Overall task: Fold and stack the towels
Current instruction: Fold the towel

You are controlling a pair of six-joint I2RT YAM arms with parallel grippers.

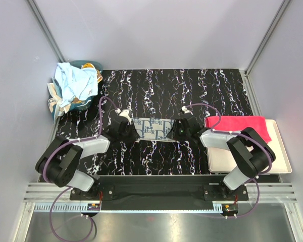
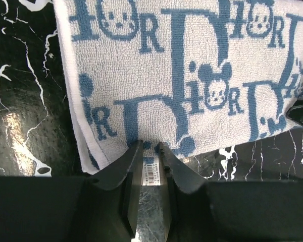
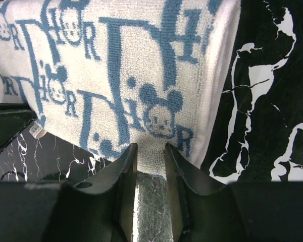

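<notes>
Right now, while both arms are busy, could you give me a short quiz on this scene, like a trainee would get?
1. Which towel lies on the cream tray? A) light blue towel B) pink-red towel C) monogram towel
2. True or false: the left gripper and the right gripper pinch the same monogram towel.
3. Fill in: the light blue towel is heaped at the far ____ corner of the table.
Key: 1 B; 2 false; 3 left.

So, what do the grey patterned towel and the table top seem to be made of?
Monogram towel: terry cloth, probably cotton, matt; tiny loops show close up. Table top: black with white marble-like veins, glossy, as it reflects light; perhaps printed laminate, not certain.
</notes>
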